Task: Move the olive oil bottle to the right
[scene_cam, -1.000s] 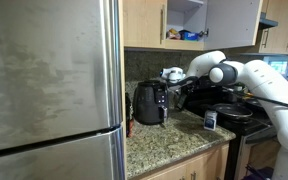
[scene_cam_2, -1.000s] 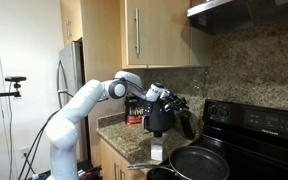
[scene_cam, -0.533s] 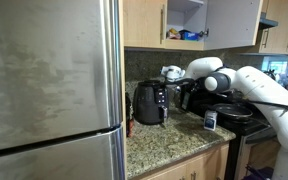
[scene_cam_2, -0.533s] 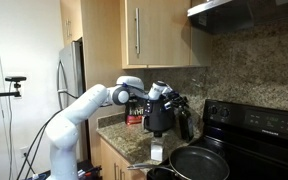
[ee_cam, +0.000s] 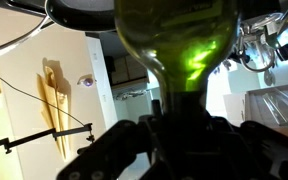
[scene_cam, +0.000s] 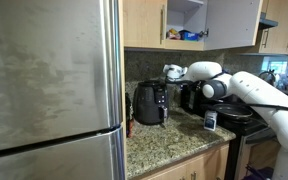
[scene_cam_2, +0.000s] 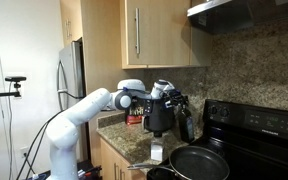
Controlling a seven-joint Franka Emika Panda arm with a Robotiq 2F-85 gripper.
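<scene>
The olive oil bottle (ee_cam: pixel 179 40) fills the wrist view: green-lit glass body at the top, its narrow neck running down between my dark fingers. My gripper (ee_cam: pixel 179 135) is shut on the neck. In both exterior views the dark bottle (scene_cam: pixel 190 99) (scene_cam_2: pixel 185 121) is held beside the black air fryer above the granite counter, with my gripper (scene_cam: pixel 181 88) (scene_cam_2: pixel 175 100) at its top. Its base is off the counter.
A small blue-and-white box (scene_cam: pixel 210 120) (scene_cam_2: pixel 156 153) stands near the counter's front edge. A black stove (scene_cam: pixel 246 118) with a frying pan (scene_cam_2: pixel 198 161) adjoins the counter. A steel fridge (scene_cam: pixel 49 90) and upper cabinets (scene_cam_2: pixel 164 35) bound the space.
My arm's elbow has swung in toward the air fryer and the wrist has risen a little with the bottle. The air fryer and box stay where they were.
</scene>
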